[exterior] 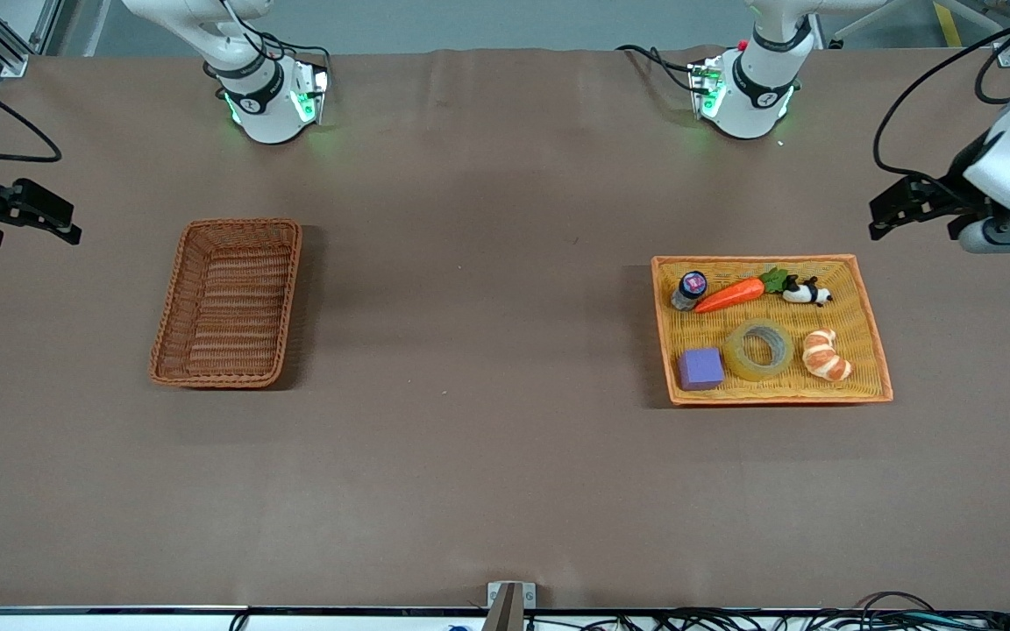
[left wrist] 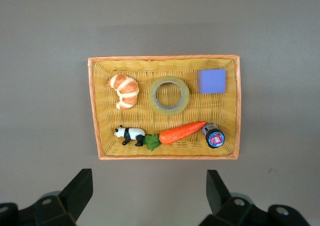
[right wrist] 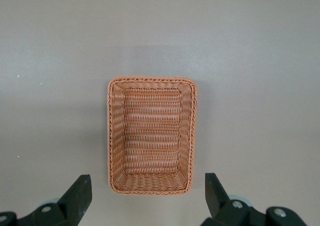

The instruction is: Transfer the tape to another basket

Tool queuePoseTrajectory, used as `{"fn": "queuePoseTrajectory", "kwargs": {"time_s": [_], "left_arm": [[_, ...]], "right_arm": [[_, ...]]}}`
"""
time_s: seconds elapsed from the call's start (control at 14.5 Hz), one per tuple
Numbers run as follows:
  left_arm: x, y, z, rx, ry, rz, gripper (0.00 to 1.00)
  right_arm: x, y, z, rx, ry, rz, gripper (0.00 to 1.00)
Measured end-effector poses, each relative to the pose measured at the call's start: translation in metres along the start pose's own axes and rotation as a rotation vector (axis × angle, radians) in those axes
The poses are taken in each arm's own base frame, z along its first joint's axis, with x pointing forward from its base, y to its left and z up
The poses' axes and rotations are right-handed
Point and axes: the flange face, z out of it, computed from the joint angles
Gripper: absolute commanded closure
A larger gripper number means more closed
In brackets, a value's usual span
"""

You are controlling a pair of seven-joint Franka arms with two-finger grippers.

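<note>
The tape (exterior: 759,350), a yellowish translucent ring, lies flat in the orange-yellow woven tray (exterior: 875,350), between a purple cube (exterior: 700,368) and a croissant (exterior: 825,354). It also shows in the left wrist view (left wrist: 169,95). The reddish-brown wicker basket (exterior: 226,302) stands empty toward the right arm's end of the table and shows in the right wrist view (right wrist: 152,135). My left gripper (exterior: 886,210) is open and empty, high up at the left arm's end, off the tray. My right gripper (exterior: 58,223) is open and empty, high up at the right arm's end, off the basket.
The tray also holds a carrot (exterior: 733,294), a toy panda (exterior: 807,292) and a small dark bottle (exterior: 690,290). The table has a smooth brown top. Both arm bases stand along the table's edge farthest from the front camera.
</note>
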Motion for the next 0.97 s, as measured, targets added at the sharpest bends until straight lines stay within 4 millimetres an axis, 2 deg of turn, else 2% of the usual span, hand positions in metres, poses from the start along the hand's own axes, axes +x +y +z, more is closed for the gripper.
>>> {"fn": "queuePoseTrajectory", "kwargs": {"time_s": [0.21,0.76,0.9,0.97], "left_arm": [[0.001,0.000,0.002,-0.003,-0.003,-0.001,0.00],[0.004,-0.017,0.003,-0.035,-0.007,-0.034,0.00],[0.009,-0.017,0.014,-0.035,-0.027,-0.035,0.00],[0.014,-0.016,0.025,-0.035,-0.048,-0.034,0.00]], "right_arm": [[0.001,0.000,-0.001,-0.001,0.009,-0.001,0.00],[0.002,-0.002,-0.001,-0.001,0.015,-0.004,0.00],[0.002,-0.002,-0.001,-0.001,0.015,-0.004,0.00],[0.002,-0.003,-0.001,-0.001,0.015,-0.006,0.00]]}}
